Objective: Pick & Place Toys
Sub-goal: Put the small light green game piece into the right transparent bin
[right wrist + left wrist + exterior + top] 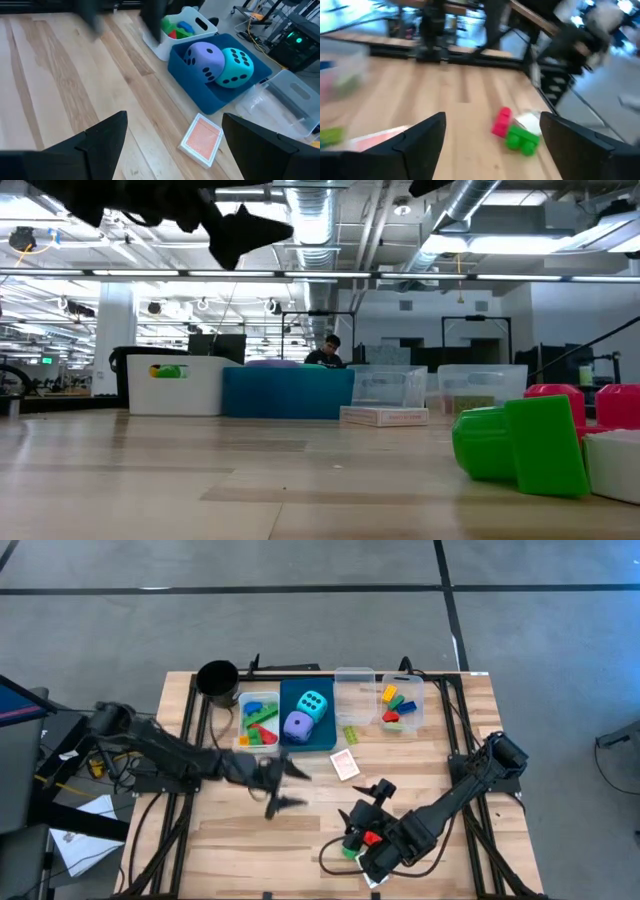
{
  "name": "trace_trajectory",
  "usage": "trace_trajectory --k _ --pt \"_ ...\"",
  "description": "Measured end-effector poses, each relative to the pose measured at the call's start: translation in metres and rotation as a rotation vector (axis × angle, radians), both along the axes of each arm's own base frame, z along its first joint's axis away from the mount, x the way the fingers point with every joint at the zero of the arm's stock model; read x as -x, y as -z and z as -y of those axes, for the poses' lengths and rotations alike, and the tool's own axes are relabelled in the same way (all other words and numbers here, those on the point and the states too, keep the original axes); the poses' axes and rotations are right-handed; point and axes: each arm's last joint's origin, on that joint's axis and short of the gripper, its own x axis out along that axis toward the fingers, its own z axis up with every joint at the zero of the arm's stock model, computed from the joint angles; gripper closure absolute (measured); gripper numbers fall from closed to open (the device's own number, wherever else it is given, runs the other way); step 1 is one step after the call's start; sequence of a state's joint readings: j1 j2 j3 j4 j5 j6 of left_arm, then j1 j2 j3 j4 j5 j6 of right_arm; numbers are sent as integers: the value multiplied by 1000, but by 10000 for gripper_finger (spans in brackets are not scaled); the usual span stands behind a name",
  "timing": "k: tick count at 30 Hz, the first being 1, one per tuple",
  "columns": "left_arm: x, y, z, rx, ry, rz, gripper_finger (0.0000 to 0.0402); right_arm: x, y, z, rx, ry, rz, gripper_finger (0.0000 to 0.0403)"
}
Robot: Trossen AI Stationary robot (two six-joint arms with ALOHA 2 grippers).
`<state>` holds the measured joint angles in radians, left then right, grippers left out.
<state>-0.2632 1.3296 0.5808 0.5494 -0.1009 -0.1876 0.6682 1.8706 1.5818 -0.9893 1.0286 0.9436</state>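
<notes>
Both claws stand open and empty. The left claw hovers at frame centre; the right claw is probably next to fetch the lime-green brick by the teal bin.

Grey floor crossed by dark lines around a pale wooden table. Beyond it, an open hall with exposed ceiling ducts, strip lights, a seated person far back.
</notes>
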Motion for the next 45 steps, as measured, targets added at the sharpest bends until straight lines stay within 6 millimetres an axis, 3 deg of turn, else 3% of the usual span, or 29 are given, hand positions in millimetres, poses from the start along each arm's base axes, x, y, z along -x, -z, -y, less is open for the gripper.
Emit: trace_trajectory --k 6,12,16,21,25,30,38,41,45 --pt "-19 31 32 -53 49 103 86 4 1 -4 -30 3 8 81" --pt "-41 44 28 -98 -195 88 73 22 4 2 -45 121 -6 81" --pt "-57 37 21 -124 -232 57 64 37 1 24 15 286 -39 81" --pt "-63 0 3 -191 -270 7 56 23 2 79 -21 460 -45 81" --pt "-41 -42 -13 -193 -308 9 54 8 26 139 -99 615 -180 81" --pt "8 -80 -26 -125 -336 -28 54 -2 57 206 -197 749 -262 81" --pt "63 -60 -35 -61 -338 -50 55 -23 73 272 -511 645 -215 81" --pt "76 -59 -38 -24 -359 -10 55 -24 73 286 -558 646 -195 81" --pt "89 -61 -41 6 -365 44 55 -25 73 290 -570 645 -179 81"
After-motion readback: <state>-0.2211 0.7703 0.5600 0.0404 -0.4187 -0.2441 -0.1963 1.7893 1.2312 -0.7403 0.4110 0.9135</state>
